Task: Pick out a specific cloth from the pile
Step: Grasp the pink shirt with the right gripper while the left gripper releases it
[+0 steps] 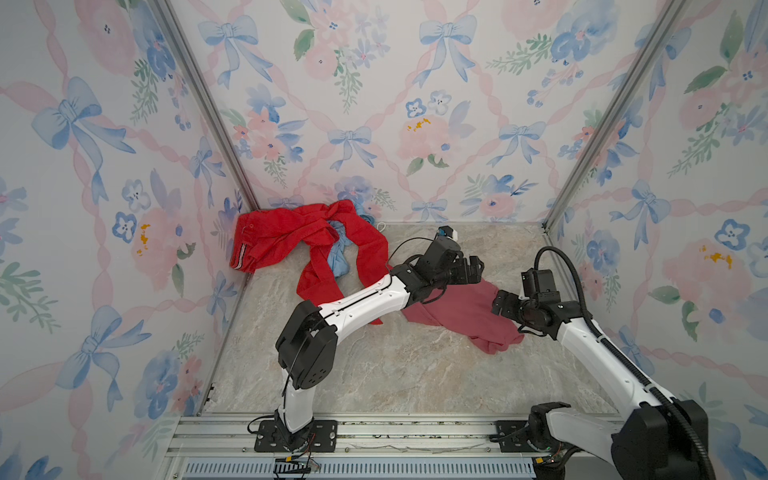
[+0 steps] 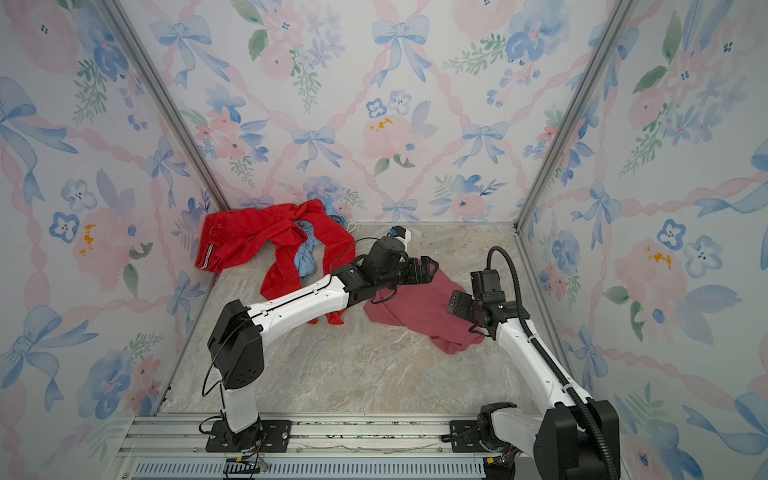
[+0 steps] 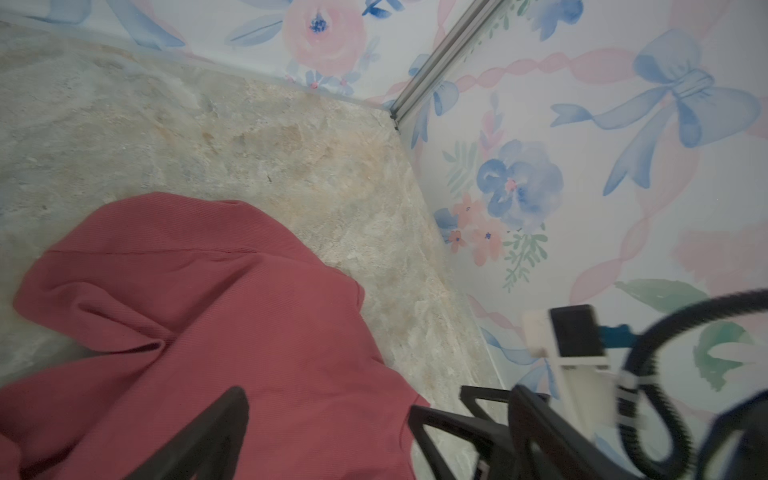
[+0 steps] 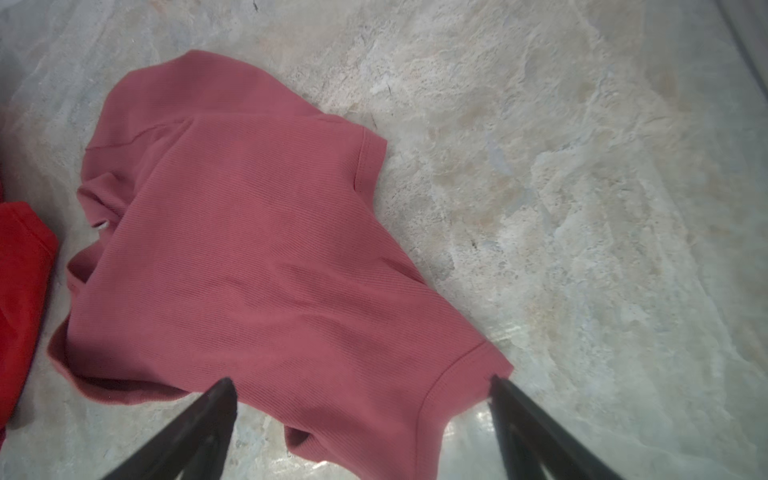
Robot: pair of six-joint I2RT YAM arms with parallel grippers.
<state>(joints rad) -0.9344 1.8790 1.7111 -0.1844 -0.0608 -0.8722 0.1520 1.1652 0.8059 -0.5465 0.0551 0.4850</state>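
No legible text, no labels, brand marks, numbers or signs, in any of the views

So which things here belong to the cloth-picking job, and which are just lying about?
Job: dusty rose-pink ribbed cloth; pile of bright red trousers with striped waistband and crumpled light blue cloth.
Just there: marbled stone-look tabletop; floral wallpapered walls; grooved metal front rail.

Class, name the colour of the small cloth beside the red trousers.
The cloth is dusty rose-pink, clearest in the right wrist view.
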